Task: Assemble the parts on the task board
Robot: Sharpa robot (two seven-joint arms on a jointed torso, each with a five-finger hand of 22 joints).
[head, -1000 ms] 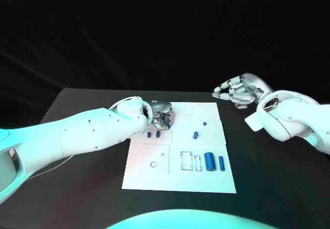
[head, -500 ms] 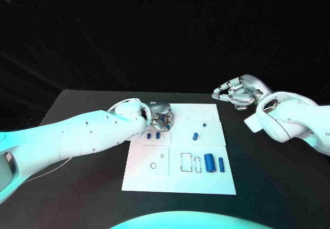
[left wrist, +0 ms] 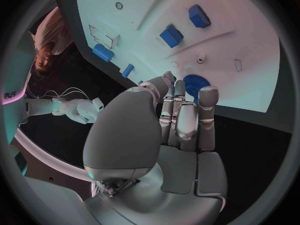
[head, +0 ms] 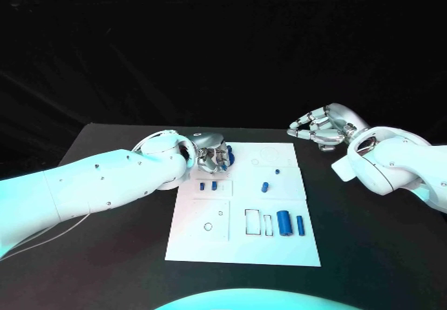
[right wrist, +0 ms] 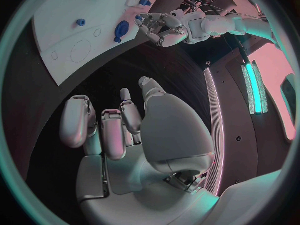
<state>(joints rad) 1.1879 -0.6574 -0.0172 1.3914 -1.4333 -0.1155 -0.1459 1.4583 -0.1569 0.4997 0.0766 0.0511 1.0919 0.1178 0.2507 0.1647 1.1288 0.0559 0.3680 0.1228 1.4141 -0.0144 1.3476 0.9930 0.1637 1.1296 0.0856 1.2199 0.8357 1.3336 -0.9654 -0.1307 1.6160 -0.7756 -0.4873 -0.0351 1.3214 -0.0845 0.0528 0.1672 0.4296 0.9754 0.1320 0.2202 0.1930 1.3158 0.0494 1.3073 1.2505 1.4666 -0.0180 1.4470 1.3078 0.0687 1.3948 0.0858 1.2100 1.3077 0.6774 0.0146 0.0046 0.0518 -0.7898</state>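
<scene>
The white task board (head: 242, 245) lies in the middle of the black table. My left hand (head: 212, 157) hovers over the board's far left corner and pinches a small blue peg at its fingertips; a blue ribbed disc (head: 230, 157) shows on the board beside that hand (right wrist: 161, 27) in the right wrist view. Small blue pegs (head: 202, 186) (head: 265, 187) and two blue cylinders (head: 284, 222) (head: 300, 225) rest on the board. My right hand (head: 316, 127) hangs off the board's far right corner, fingers curled in, holding nothing.
A circle outline (head: 270, 153) is drawn near the board's far edge, and rectangular slots (head: 252, 218) lie left of the cylinders. A thin cable (head: 154, 139) loops at my left wrist. Bare black table (head: 112, 239) flanks the board on both sides.
My left hand has shifted slightly toward the board's left edge and turned, so the blue disc now shows beside its fingertips. The right hand has barely moved.
</scene>
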